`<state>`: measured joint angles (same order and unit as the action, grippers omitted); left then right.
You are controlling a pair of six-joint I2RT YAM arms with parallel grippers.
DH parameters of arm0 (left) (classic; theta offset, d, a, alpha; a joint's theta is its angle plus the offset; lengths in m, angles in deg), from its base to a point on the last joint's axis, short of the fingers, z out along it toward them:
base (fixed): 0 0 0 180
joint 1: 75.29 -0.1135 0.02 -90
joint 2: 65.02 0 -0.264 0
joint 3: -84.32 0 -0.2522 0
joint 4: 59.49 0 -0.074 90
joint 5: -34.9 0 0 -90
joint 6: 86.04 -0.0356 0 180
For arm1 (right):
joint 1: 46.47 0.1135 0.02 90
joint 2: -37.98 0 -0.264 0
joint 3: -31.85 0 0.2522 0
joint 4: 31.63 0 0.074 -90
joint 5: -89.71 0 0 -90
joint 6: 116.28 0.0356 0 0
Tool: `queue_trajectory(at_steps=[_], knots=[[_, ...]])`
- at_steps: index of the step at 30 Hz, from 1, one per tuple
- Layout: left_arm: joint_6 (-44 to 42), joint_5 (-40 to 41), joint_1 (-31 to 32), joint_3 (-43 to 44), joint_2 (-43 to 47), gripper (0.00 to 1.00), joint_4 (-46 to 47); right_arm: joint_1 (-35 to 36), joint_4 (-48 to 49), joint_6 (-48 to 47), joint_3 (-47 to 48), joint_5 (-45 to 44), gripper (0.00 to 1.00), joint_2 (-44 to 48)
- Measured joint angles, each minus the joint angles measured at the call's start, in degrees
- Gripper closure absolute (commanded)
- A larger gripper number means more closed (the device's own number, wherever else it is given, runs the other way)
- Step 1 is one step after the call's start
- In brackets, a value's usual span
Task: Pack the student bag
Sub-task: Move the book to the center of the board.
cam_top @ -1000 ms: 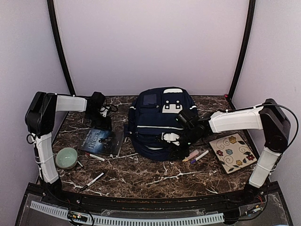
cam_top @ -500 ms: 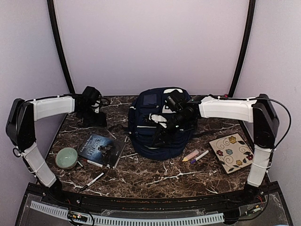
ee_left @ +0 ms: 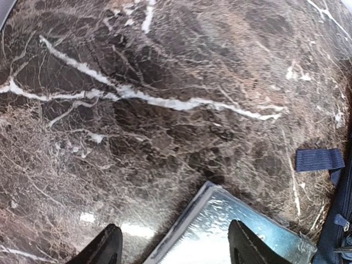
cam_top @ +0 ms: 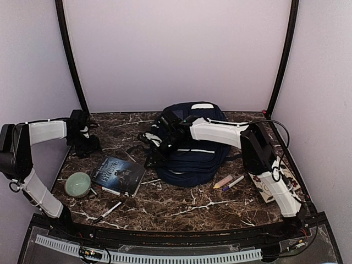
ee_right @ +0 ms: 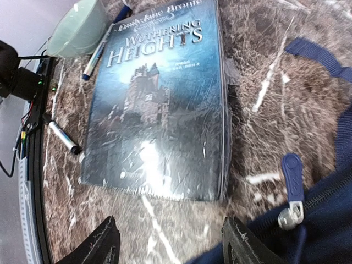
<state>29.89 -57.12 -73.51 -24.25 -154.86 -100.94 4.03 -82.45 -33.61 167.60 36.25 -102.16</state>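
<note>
Apparently poised to unzip the student bag (cam_top: 192,165), the right pincer (ee_right: 170,242) hovers spread at its zipper pull (ee_right: 291,176); the left pincer (ee_left: 173,245), also spread, hangs left of the bag.

Matt navy cloth student bag (cam_top: 192,162), polished veined marble-look table (ee_left: 165,82), glossy film-wrapped book (ee_right: 159,110), smooth pale-green bowl (cam_top: 77,184), shiny metal zipper slider (ee_right: 286,217)

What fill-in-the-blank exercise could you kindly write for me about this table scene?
The book is titled Wuthering ____.
The bowl near it is pale ____.
The ____ arm reaches across the student bag.
The left gripper has its jaws ____.
Missing words: Heights, green, right, open.
</note>
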Motion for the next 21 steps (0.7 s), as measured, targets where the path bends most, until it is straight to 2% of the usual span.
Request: queue_trajectory(at_steps=[4, 10, 13, 21], knots=[[0.24, -1.36, -1.81, -1.75, -1.20, 0.32, 1.64, 1.36, -0.11, 4.76, 5.90, -0.17, 0.34, -6.03], [0.24, -3.04, -2.51, -2.54, -3.23, 0.34, 2.99, 2.67, 1.38, 11.76, 7.52, -6.62, 0.33, -7.41], [0.24, -3.50, -2.51, -2.69, -4.57, 0.34, 3.78, 2.73, 1.90, 13.94, 7.78, -6.99, 0.33, -7.91], [0.44, -6.67, -2.36, -2.29, -7.96, 0.43, 6.95, 2.58, 4.17, 15.15, 8.24, -1.73, 0.50, -9.51]])
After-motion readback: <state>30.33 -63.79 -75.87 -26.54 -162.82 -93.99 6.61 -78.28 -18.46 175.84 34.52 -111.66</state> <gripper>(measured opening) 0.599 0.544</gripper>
